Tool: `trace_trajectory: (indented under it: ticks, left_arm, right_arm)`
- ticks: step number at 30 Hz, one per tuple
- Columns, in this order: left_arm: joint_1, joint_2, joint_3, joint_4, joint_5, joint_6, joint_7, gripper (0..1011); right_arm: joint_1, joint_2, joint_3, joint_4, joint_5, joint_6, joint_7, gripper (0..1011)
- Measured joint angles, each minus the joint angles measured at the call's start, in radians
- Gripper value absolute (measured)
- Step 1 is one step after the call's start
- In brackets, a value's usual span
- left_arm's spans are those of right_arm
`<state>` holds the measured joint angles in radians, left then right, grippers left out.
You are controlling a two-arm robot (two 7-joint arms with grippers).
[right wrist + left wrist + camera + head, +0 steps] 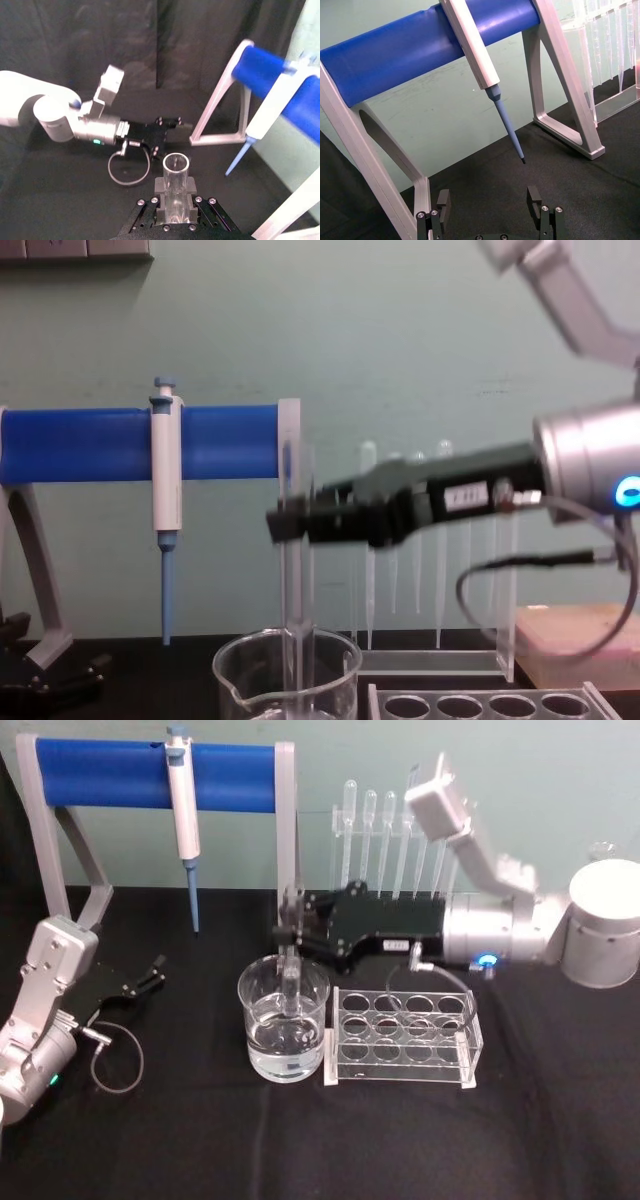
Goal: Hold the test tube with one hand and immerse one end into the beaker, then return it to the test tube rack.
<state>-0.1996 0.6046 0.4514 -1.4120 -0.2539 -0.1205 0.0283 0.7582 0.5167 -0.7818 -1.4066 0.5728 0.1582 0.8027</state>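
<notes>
My right gripper (290,928) reaches in from the right and is shut on the test tube (291,986), holding it upright near its top. The tube's lower part stands inside the beaker (262,1020), which holds clear water. From the side, the test tube (297,625) drops past the rim of the beaker (240,680) below the right gripper (288,522); its lower end is cut off from view. The right wrist view looks down the open rim of the test tube (176,170) between the fingers (159,186). My left gripper (152,974) rests open at the left, apart from everything.
A clear tube rack (405,1038) stands right beside the beaker. Behind are a rack of thin pipettes (390,835) and a blue-barred stand (110,775) with a white-and-blue pipettor (183,805) hanging on it. The left gripper (489,206) faces that pipettor's tip (510,125).
</notes>
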Motion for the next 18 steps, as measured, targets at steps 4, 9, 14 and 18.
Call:
trace_trajectory:
  ticks: [4,9,14,18]
  left_arm:
    - [0.000,0.000,0.000,0.000,0.000,0.000,0.000,1000]
    - [0.000,0.000,0.000,0.000,0.000,0.000,0.000,1000]
    - [0.000,0.000,0.000,0.000,0.000,0.000,0.000,1000]
    - [0.000,0.000,0.000,0.000,0.000,0.000,0.000,1000]
  right_arm:
    - [-0.014,-0.018,-0.017,0.043,-0.021,-0.015,0.006,236]
    - [-0.027,-0.033,-0.026,0.079,-0.040,-0.031,0.010,236]
    - [-0.038,-0.047,-0.026,0.107,-0.050,-0.037,0.017,236]
    - [-0.042,-0.052,-0.023,0.112,-0.057,-0.038,0.022,236]
